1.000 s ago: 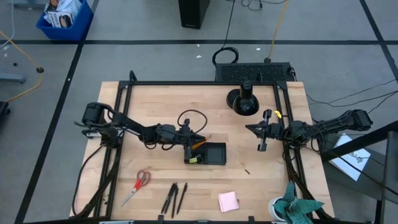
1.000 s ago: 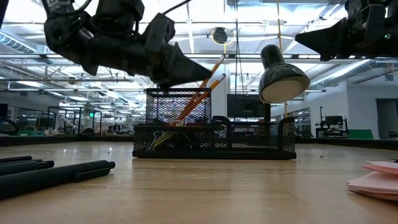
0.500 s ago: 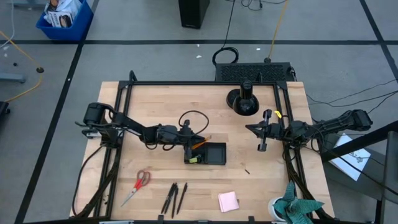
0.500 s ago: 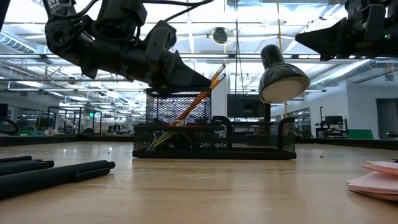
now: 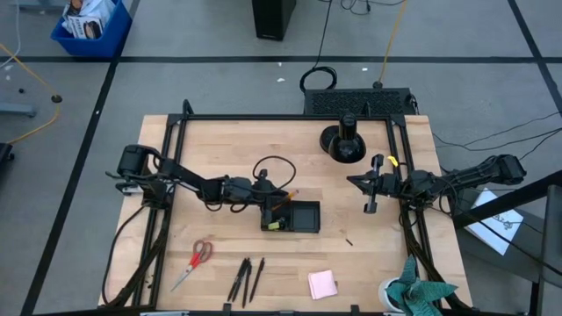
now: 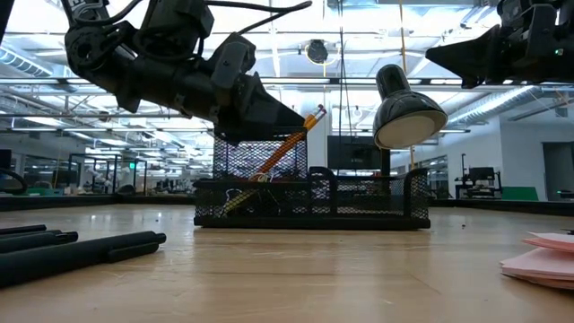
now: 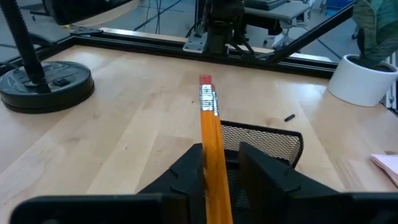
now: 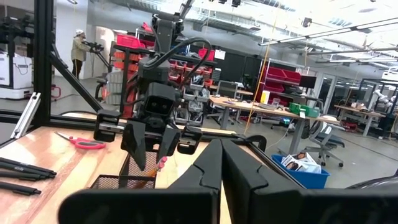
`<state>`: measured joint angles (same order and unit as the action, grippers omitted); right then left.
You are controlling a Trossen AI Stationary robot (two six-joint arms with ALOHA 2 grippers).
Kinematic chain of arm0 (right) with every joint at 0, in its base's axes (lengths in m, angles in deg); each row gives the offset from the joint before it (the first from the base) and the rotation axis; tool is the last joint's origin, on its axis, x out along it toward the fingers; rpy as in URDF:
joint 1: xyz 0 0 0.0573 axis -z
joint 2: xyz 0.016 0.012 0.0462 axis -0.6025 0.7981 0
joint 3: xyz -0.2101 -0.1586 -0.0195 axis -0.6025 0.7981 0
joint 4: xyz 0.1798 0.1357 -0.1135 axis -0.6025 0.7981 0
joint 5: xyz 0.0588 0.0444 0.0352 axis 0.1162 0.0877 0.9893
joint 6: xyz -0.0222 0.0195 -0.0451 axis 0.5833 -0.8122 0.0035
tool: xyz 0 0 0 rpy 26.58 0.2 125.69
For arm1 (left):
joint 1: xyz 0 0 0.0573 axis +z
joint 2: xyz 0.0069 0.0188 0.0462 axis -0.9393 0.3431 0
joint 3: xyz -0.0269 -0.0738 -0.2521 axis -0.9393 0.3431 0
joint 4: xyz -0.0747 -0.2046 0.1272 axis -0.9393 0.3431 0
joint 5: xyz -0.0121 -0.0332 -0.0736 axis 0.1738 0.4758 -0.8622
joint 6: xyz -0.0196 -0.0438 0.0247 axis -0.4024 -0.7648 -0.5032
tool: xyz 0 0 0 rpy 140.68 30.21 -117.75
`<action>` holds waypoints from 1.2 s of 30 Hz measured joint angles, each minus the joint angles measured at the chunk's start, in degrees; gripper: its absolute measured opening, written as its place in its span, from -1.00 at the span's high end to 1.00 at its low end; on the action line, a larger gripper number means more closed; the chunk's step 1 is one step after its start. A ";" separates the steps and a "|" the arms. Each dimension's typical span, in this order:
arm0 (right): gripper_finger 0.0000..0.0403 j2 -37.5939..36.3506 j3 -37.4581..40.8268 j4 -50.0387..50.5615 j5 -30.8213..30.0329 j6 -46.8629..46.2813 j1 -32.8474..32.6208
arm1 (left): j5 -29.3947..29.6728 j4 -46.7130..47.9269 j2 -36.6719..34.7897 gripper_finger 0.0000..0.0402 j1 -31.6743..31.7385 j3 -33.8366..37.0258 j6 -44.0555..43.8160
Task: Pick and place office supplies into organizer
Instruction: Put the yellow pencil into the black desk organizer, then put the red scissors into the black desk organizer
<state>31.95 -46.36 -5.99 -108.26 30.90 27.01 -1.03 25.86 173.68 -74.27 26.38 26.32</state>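
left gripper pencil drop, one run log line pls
left gripper: open over organizer | pencil: between fingers, tip in organizer | right gripper: shut, waiting

table: pale wooden table top [image 5: 219, 140], smooth, faint sheen; visible grain
organizer: low black wire-mesh metal tray [image 6: 309, 199], matt
pencil: orange painted wooden pencil [image 7: 211, 146], glossy; silver metal ferrule, pink rubber tip
stand: round black stand base [image 7: 43, 84], dull satin
sticky pad: pink square paper pad [image 5: 322, 283], matt
fingers: dark matt plastic fingers [image 7: 186, 177]
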 joint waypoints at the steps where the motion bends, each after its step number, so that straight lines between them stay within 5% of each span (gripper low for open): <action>1: 1.00 0.02 -0.01 -0.05 0.00 0.01 -0.01 | 0.00 0.13 -0.03 0.42 -0.13 -0.20 0.15; 8: 1.00 0.02 -0.02 -0.22 0.09 0.02 0.00 | 2.36 4.11 -6.38 0.28 -1.26 -0.09 0.71; 15: 1.00 0.02 -0.01 -0.41 0.20 0.12 -0.02 | 14.07 17.81 -19.54 0.26 -5.79 -0.18 1.02; 19: 1.00 0.02 0.00 -0.34 0.22 0.02 -0.02 | 26.33 35.39 -26.43 0.29 -12.16 -0.20 -7.48; 23: 1.00 0.02 0.00 -0.26 0.24 -0.28 -0.02 | 33.47 55.50 -29.49 0.38 -20.59 -1.38 -26.37; 27: 1.00 0.01 -0.02 -0.27 0.24 -0.66 -0.02 | 32.10 71.66 -26.79 0.44 -28.55 -5.90 -43.98; 36: 1.00 0.09 -0.02 -1.56 0.25 -1.51 -0.02 | 20.14 93.37 -15.28 0.53 -39.08 -19.54 -62.45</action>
<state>32.03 -46.38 -7.55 -108.01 29.39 26.98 19.11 119.23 158.40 -113.35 6.84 -36.13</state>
